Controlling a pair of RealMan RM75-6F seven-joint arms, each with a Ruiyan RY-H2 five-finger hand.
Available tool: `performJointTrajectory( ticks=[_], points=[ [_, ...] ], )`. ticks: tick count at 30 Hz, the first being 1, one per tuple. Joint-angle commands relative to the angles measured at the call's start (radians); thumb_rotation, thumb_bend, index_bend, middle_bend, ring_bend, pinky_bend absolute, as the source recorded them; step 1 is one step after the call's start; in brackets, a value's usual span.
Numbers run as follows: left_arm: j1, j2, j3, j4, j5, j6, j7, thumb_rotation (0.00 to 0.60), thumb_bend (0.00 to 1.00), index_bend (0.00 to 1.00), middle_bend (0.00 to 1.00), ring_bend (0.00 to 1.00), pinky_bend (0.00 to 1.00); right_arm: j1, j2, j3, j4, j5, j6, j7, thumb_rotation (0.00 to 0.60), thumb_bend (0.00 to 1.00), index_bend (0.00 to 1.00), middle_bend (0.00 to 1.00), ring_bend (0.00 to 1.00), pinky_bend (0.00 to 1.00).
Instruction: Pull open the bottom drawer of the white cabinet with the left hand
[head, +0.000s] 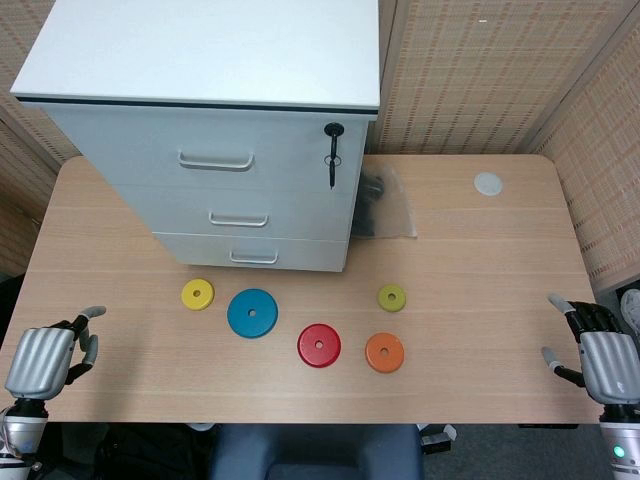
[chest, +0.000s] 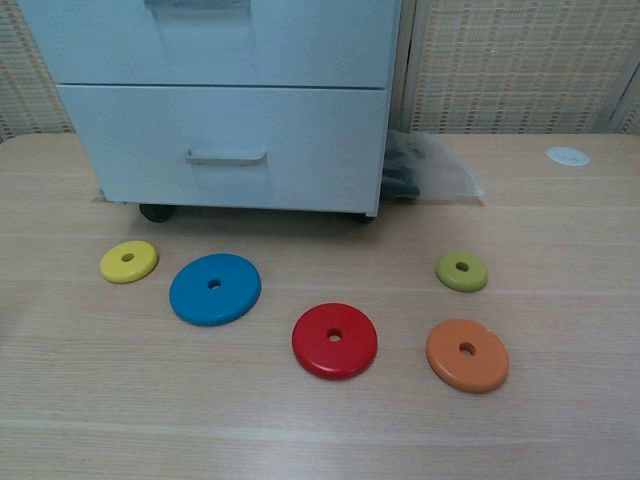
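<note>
Both my hands rest at the near table corners — bottom drawer shut.

My left hand holds nothing, fingers loosely spread; my right hand is likewise empty and apart-fingered. The white cabinet stands at the far left of the table, its bottom drawer flush, handle untouched — yellow, blue, red, orange and green discs lie before it.
</note>
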Motion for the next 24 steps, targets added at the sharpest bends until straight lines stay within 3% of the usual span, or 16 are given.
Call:
performJointTrajectory(
  ticks=[1,14,24],
  points=[
    [-0.002,-0.003,0.001,0.003,-0.002,-0.006,-0.001,0.6,0.54,0.29,0.66,0.63,0.83,0.002,-0.002,-0.001,0.0,0.0,-0.004,0.0,0.6,0.24,0.16,0.26,0.18,0.16],
    [-0.043,0.001,-0.009,0.026,0.05,-0.033,-0.054,0.6,0.54,0.29,0.67,0.65,0.83,0.002,0.018,0.011,-0.023,-0.013,0.02,-0.017,0.6,0.24,0.16,0.26,0.18,0.16],
    [-0.212,0.005,-0.058,0.052,0.164,-0.152,-0.204,0.6,0.54,0.27,0.73,0.72,0.86,0.02,0.081,0.044,-0.069,-0.025,0.037,-0.012,0.6,0.24,0.16,0.26,0.18,0.16]
  ],
)
